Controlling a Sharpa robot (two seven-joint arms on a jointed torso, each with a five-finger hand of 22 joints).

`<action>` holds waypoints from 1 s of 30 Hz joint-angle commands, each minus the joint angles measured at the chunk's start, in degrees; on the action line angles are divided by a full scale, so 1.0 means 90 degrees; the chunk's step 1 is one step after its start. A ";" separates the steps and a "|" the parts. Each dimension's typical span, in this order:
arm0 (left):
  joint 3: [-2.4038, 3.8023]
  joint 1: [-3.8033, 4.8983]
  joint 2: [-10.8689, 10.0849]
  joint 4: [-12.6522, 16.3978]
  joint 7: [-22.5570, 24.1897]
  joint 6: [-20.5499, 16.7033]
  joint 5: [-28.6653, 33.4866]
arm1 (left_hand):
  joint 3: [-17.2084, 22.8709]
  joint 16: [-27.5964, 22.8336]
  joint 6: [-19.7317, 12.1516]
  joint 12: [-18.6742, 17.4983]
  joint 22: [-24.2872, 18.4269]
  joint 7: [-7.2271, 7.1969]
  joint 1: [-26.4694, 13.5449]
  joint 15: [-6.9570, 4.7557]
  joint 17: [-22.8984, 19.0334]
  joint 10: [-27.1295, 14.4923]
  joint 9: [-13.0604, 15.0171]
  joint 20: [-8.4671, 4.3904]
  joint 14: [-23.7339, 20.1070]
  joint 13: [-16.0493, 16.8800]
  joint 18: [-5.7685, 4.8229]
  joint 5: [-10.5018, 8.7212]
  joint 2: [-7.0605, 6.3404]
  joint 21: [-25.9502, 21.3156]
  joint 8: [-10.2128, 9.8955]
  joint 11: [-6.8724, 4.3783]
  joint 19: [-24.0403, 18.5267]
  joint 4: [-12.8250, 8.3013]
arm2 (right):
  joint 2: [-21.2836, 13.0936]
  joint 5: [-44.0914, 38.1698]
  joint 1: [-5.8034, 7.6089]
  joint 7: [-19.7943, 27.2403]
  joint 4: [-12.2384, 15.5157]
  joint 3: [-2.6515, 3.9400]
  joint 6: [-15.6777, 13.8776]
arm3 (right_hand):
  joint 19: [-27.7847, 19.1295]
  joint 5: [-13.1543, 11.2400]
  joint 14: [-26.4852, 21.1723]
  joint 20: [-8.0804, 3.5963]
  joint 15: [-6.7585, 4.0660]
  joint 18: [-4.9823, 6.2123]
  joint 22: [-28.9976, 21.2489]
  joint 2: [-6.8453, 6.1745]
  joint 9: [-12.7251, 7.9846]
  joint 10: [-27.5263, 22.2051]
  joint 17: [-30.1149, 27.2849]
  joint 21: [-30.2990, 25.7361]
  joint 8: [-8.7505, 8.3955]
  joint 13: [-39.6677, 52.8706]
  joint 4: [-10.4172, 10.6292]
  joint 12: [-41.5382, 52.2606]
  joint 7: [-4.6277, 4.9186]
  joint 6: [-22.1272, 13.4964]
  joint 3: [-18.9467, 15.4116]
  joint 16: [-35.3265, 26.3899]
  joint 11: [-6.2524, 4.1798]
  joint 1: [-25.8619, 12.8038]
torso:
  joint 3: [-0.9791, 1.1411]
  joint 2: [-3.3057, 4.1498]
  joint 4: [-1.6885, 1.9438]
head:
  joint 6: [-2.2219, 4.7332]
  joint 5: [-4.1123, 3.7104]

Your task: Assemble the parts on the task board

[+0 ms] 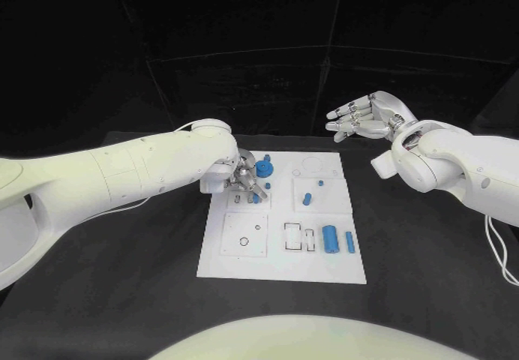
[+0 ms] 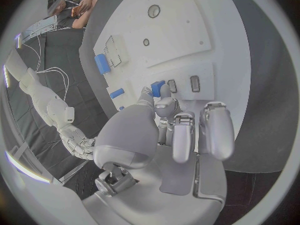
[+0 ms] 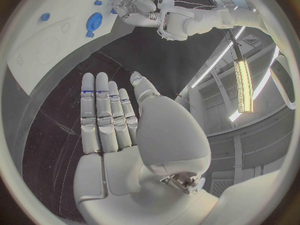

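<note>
Over board, far-left corner: left hand (image 1: 244, 180) sits low on the task board (image 1: 283, 262), fingers bent down together round a small blue part (image 1: 265, 166).
L grip: in left wrist view, fingertips (image 2: 164, 104) touch the blue piece (image 2: 157, 87); looks pinched, but cannot tell for sure if held or just touched.
R hand: right hand (image 1: 367, 114) is raised off the table, beyond the board's far-right corner, fingers straight and close together, holding nothing; palm flat in right wrist view (image 3: 115, 135).
Room: right hand well apart from board edge; black table (image 1: 433, 285) bare round the board on near and right sides.
Other parts: short blue cylinder (image 1: 330, 239) and thin blue peg (image 1: 350, 241) lie side by side near the board's near-right edge; another blue piece (image 1: 307, 199) mid-board, near left hand.
Board edges: lies flat, left arm crossing its far-left edge.
</note>
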 commanded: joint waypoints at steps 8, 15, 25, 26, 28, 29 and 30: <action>-0.0001 -0.0009 -0.0134 0.0205 0.0069 -0.0296 0.0053 | 0.1589 0.0044 -0.0139 -0.0284 -0.0049 0.0016 0.0829 -0.0075 0.1676 -0.0174 -0.0186 -0.0071 0.0672 -0.0212 -0.0013 0.0688 0.0024 -0.0087 -0.0358 0.0002 -0.0006 -0.0797 | 0.0025 0.0022 0.0014 0.0022 -0.0024 0.0005 0.0024 | 0.0040 0.0060 0.0010 0.0000 0.0032 0.0074 -0.0021 0.0006 -0.0009 -0.0012 -0.0015 -0.0044 -0.0035 -0.0024 -0.0004 -0.0035 0.0035 -0.0042 -0.0020 -0.0062 0.0047 -0.0071 | 0.0003 -0.0003 0.0004 | -0.0003 -0.0020; -0.0001 -0.0011 -0.0362 0.0493 0.0174 -0.0744 0.0133 | 0.4293 0.0044 -0.0122 -0.0374 -0.0047 0.0071 -0.0235 -0.0031 0.1676 -0.0055 -0.0002 0.0007 0.0672 -0.0340 -0.0012 0.0730 -0.0909 -0.0120 -0.0179 0.0049 -0.0013 -0.1146 | 0.0036 0.0022 0.0014 0.0017 -0.0046 0.0005 0.0034 | 0.0040 0.0066 0.0005 0.0002 0.0036 0.0073 -0.0028 0.0004 -0.0009 -0.0023 -0.0018 -0.0056 -0.0035 -0.0033 -0.0007 -0.0039 0.0039 -0.0051 -0.0018 -0.0073 0.0052 -0.0072 | 0.0006 -0.0003 0.0012 | -0.0002 -0.0008; -0.0002 -0.0014 -0.0639 0.0884 0.0105 -0.1404 0.0178 | 0.5227 0.0044 -0.0154 -0.0380 -0.0035 0.0062 -0.0717 -0.0019 0.1676 -0.0004 0.0183 -0.0022 0.0672 -0.0388 -0.0002 0.0726 -0.1173 -0.0135 0.0034 0.0028 -0.0007 -0.1317 | 0.0055 0.0022 0.0014 0.0012 -0.0084 0.0005 0.0059 | 0.0040 0.0071 0.0002 0.0005 0.0040 0.0072 -0.0033 0.0005 -0.0009 -0.0030 -0.0021 -0.0065 -0.0035 -0.0039 -0.0006 -0.0040 0.0043 -0.0058 -0.0018 -0.0081 0.0056 -0.0077 | -0.0002 0.0003 0.0006 | 0.0001 0.0054; -0.0003 -0.0016 -0.0655 0.0906 0.0099 -0.1442 0.0170 | 0.5254 0.0044 -0.0157 -0.0379 -0.0031 0.0061 -0.0732 -0.0019 0.1676 -0.0002 0.0191 -0.0023 0.0672 -0.0389 -0.0003 0.0731 -0.1182 -0.0134 0.0043 0.0027 -0.0006 -0.1327 | 0.0057 0.0022 0.0014 0.0011 -0.0087 0.0005 0.0061 | 0.0040 0.0073 0.0002 0.0006 0.0041 0.0072 -0.0034 0.0006 -0.0009 -0.0031 -0.0021 -0.0068 -0.0035 -0.0041 -0.0005 -0.0040 0.0044 -0.0060 -0.0018 -0.0084 0.0057 -0.0080 | 0.0000 0.0004 0.0009 | -0.0002 0.0054; -0.0003 -0.0026 -0.0687 0.0950 0.0083 -0.1536 0.0135 | 0.5277 0.0044 -0.0158 -0.0376 -0.0024 0.0060 -0.0744 -0.0020 0.1676 0.0002 0.0199 -0.0024 0.0672 -0.0386 -0.0004 0.0738 -0.1190 -0.0130 0.0052 0.0026 -0.0003 -0.1336 | 0.0062 0.0022 0.0014 0.0010 -0.0095 0.0004 0.0066 | 0.0040 0.0076 0.0001 0.0008 0.0043 0.0072 -0.0038 0.0008 -0.0008 -0.0034 -0.0023 -0.0074 -0.0034 -0.0044 -0.0002 -0.0040 0.0046 -0.0063 -0.0018 -0.0088 0.0059 -0.0085 | 0.0007 0.0000 0.0014 | -0.0016 0.0061; -0.0004 -0.0033 -0.0700 0.0966 0.0074 -0.1583 0.0115 | 0.5290 0.0044 -0.0159 -0.0374 -0.0020 0.0059 -0.0750 -0.0021 0.1676 0.0004 0.0203 -0.0024 0.0672 -0.0385 -0.0005 0.0742 -0.1195 -0.0129 0.0056 0.0026 -0.0002 -0.1341 | 0.0064 0.0022 0.0014 0.0009 -0.0098 0.0004 0.0066 | 0.0040 0.0076 0.0001 0.0008 0.0043 0.0072 -0.0038 0.0008 -0.0008 -0.0034 -0.0023 -0.0074 -0.0034 -0.0044 -0.0002 -0.0040 0.0046 -0.0063 -0.0018 -0.0088 0.0059 -0.0085 | 0.0007 -0.0002 0.0016 | -0.0019 0.0065; -0.0004 -0.0039 -0.0707 0.0976 0.0058 -0.1609 0.0106 | 0.5290 0.0044 -0.0159 -0.0374 -0.0020 0.0059 -0.0750 -0.0021 0.1676 0.0004 0.0203 -0.0024 0.0672 -0.0385 -0.0005 0.0742 -0.1195 -0.0129 0.0056 0.0026 -0.0002 -0.1341 | 0.0065 0.0022 0.0014 0.0009 -0.0100 0.0004 0.0066 | 0.0040 0.0076 0.0001 0.0008 0.0043 0.0072 -0.0038 0.0008 -0.0008 -0.0034 -0.0023 -0.0074 -0.0034 -0.0044 -0.0002 -0.0040 0.0046 -0.0063 -0.0018 -0.0088 0.0059 -0.0085 | 0.0010 -0.0004 0.0018 | -0.0021 0.0071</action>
